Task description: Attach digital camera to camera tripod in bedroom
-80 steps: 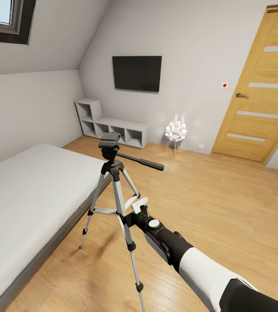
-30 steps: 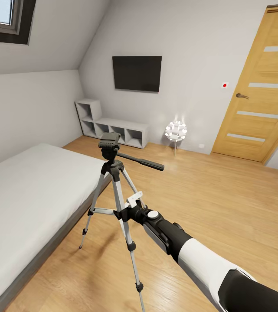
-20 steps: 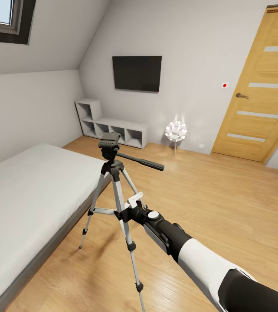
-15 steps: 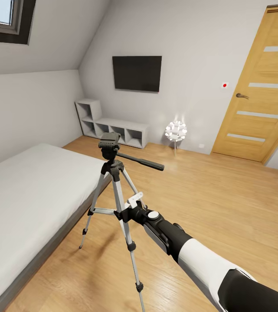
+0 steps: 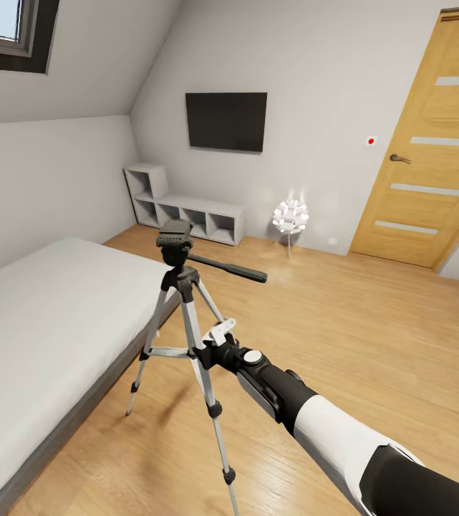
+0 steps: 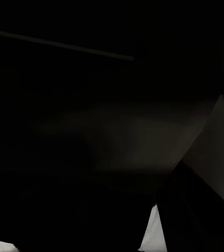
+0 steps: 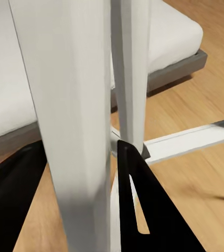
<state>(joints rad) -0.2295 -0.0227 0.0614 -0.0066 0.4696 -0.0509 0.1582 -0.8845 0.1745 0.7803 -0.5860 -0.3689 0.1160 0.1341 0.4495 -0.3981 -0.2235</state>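
Silver-legged and black-headed, the camera tripod (image 5: pixel 186 315) stands on the light wood floor (image 5: pixel 344 344) just right of the low grey bed (image 5: pixel 36 322). The right gripper (image 5: pixel 211 344) has its jaws closed around the near leg, seen close in the right wrist view (image 7: pixel 75 131). The head looks tilted toward the bed, so a further pull could topple it. Left jaws: cannot tell.

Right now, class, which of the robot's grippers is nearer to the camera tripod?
Right. The right gripper is at the camera tripod, against a silver leg near its centre brace. The left wrist view is too dark to place the left gripper.
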